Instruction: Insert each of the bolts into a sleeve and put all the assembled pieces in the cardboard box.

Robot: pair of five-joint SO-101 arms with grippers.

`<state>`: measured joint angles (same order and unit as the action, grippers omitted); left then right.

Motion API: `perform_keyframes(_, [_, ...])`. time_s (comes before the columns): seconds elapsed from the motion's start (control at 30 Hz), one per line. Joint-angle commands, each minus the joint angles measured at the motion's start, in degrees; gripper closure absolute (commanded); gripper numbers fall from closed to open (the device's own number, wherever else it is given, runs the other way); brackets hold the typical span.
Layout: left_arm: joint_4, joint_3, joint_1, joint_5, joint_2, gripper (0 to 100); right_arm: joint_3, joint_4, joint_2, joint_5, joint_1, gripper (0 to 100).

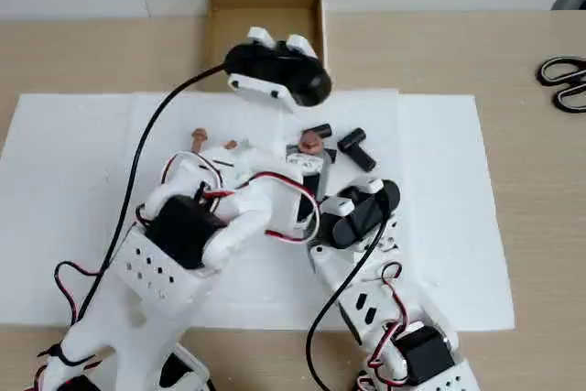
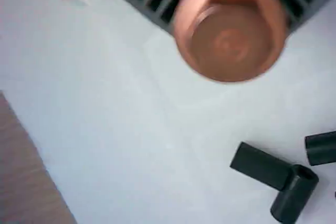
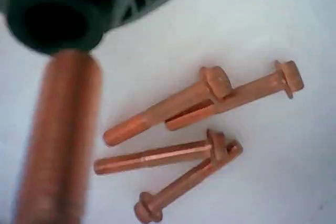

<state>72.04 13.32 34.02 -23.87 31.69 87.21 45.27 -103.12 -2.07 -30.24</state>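
— Pale wooden worktop (image 1: 82,52), mostly covered by a white paper sheet (image 1: 64,185). Spotted scissors (image 1: 563,84) off the paper, well apart from everything.
— Found the cardboard box (image 1: 240,20) at the far edge, its near end hidden behind an arm's black camera housing (image 1: 275,72). And the jaws?
— Saw left jaws clamped on a copper bolt (image 2: 229,27), right jaws clamped on a black sleeve (image 3: 52,22), bolt tip at its mouth. Couldn't tell whether inside.
— Counted four loose bolts (image 3: 168,106) on the paper; noticed loose sleeves (image 2: 260,165) near the held bolt.
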Motion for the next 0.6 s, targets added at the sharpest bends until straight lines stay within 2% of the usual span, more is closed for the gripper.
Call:
perform_keyframes(0.0, [-3.34, -0.84, 0.18, -1.05, 0.44, 100, -0.62, -1.71, -0.75, -0.44, -0.13, 99.5])
perform_keyframes(0.4, [-10.02, 7.52, 0.00, -1.14, 0.53, 100, -0.70, -1.71, -0.84, -0.53, -0.13, 99.5])
perform_keyframes(0.57, [-8.88, 7.60, 0.00, -0.97, 0.53, 100, -0.70, -1.71, -0.84, -0.53, -0.22, 99.5])
